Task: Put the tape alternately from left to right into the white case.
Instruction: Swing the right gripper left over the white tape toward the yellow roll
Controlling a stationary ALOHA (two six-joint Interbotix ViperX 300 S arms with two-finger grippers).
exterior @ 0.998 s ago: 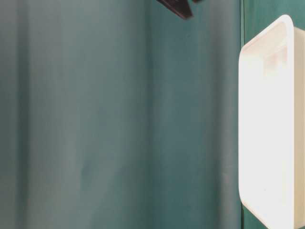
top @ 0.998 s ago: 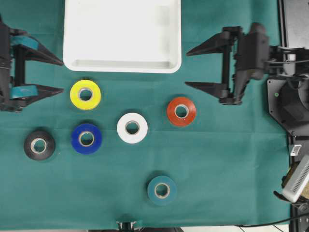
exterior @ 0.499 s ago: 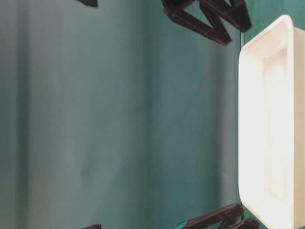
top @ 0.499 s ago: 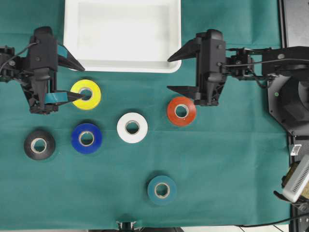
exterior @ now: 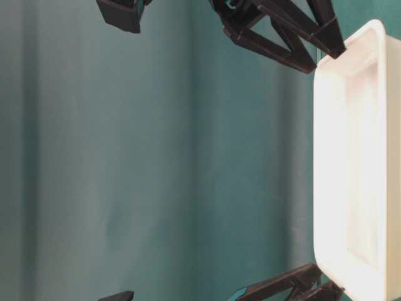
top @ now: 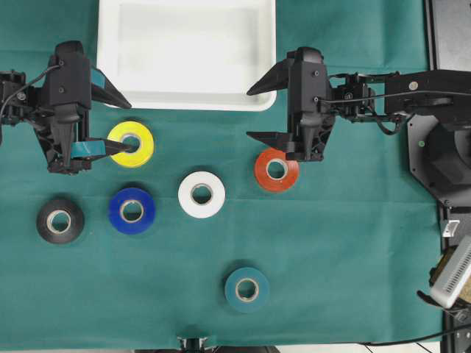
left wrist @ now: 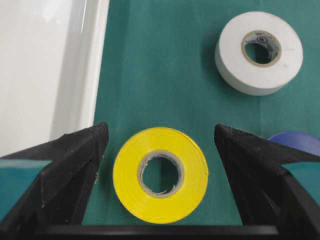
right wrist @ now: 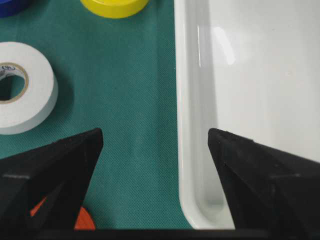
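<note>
Both arms are black with tapering black jaws; the left gripper (top: 118, 121) carries seemingly teal tape patches.

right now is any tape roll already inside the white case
No, the white case holds nothing, and all six rolls, like the yellow roll, lie on the green cloth.

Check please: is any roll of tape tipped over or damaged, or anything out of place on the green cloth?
Nothing stands out. All six rolls lie flat and apart on the green cloth, for example the yellow ring-shaped roll. The shallow white plastic tray sits square and holds no roll.
</note>
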